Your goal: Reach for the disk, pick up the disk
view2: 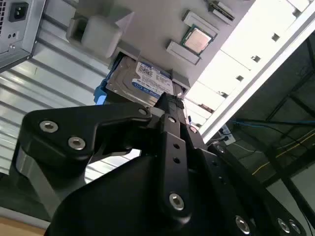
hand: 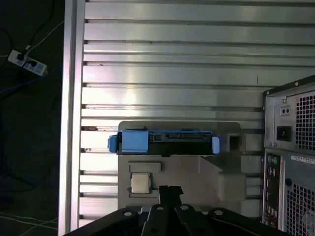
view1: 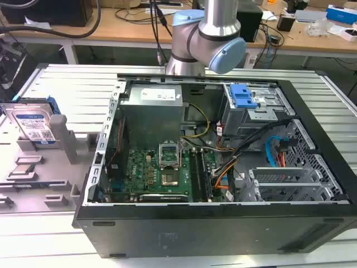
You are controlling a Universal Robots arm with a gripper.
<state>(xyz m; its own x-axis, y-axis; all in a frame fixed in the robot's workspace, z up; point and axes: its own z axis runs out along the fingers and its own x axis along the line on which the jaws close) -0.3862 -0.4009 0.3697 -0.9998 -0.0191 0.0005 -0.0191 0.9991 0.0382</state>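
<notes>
Disk (view1: 34,125) stands on edge in a slot of the grey fixture tray (view1: 53,167), which rests on the slatted surface (view1: 78,84) at the exterior view's left of the open computer case (view1: 223,234). A grey upright post (view1: 67,139) rises just beside it. In the first wrist view the pincer (hand: 170,190) is closed on nothing and sits apart from the disk's blue-bracketed edge, with the processor chip (hand: 140,183) lying in its recess just beside the tip.
</notes>
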